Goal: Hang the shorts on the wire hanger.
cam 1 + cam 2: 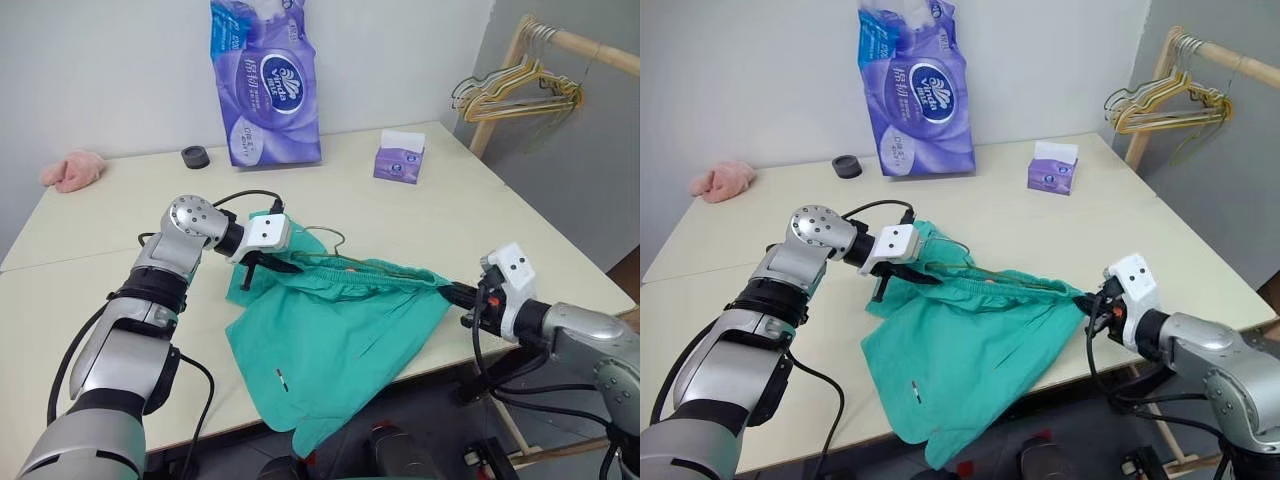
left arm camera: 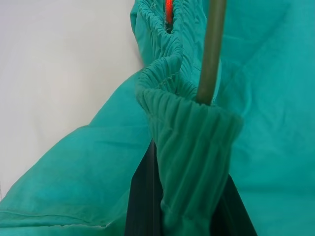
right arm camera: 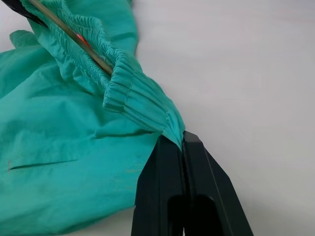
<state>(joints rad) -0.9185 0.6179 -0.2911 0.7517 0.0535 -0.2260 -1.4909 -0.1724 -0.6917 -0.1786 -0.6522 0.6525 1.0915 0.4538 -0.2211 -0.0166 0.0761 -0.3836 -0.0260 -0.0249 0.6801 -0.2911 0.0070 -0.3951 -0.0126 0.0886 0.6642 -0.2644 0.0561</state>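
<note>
Teal-green fabric shorts point(image 1: 335, 330) with a gathered elastic waistband lie on the pale tabletop point(image 1: 430, 215) near its front edge, one leg hanging over that edge. The waistband is lifted and stretched between the two grippers. The left gripper point(image 1: 262, 266) has its black fingers point(image 2: 142, 196) clamped on one end of the waistband; the right gripper point(image 1: 462, 296) has its fingers point(image 3: 165, 191) pressed together on the opposite end, pinching a fold of the elastic. A thin olive-brass wire hanger point(image 1: 330, 240) sits in the opening of the raised waistband, its wire point(image 3: 74, 42) running inside the gathered fabric and its curved hook pointing toward the far side of the table. A purple tissue pack point(image 1: 265, 80), a small purple tissue box point(image 1: 399, 158), a pink cloth point(image 1: 72, 170) and a black ring point(image 1: 195, 156) sit farther back.
</note>
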